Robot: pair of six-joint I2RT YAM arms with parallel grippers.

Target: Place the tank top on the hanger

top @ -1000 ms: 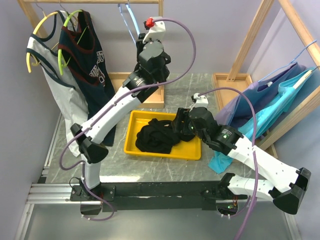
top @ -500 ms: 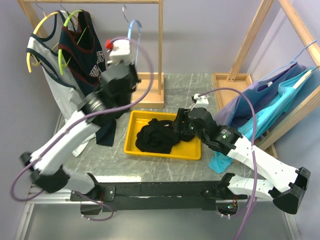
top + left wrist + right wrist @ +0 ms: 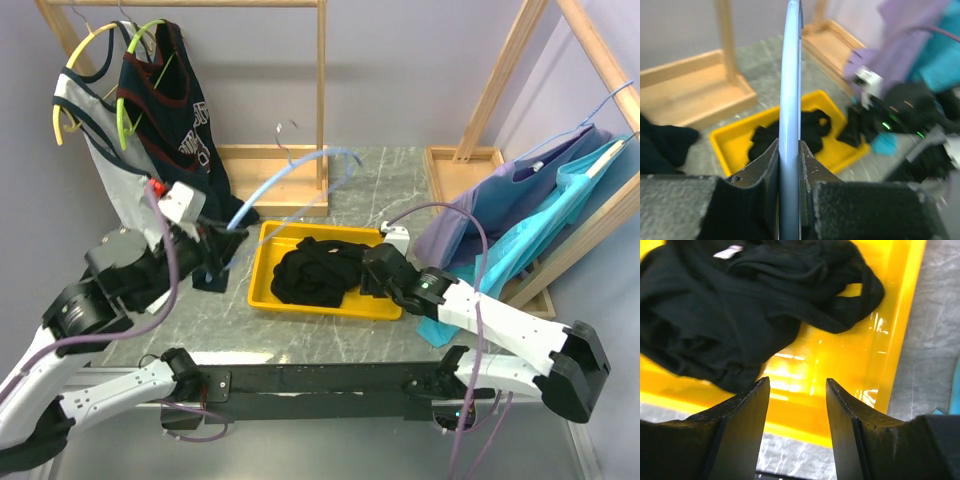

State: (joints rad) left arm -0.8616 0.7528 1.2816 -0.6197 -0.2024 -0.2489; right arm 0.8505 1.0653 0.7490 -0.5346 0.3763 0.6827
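Hanger (image 3: 285,170) is pinched by the left gripper (image 3: 789,160) at the tray's (image 3: 262,262) ten o'clock. Tank top (image 3: 315,272) is crumpled inside; the right gripper (image 3: 796,385), fingers spread empty at three o'clock, is judged due to grasp it next.

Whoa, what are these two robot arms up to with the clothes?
They are working on getting a black tank top onto a hanger. The left gripper is clamped on the light-blue hanger, holding it in the air near the yellow tray. The tank top lies crumpled in that tray, not yet lifted. The right gripper hovers low over the tray next to the fabric, jaws apart, holding nothing.
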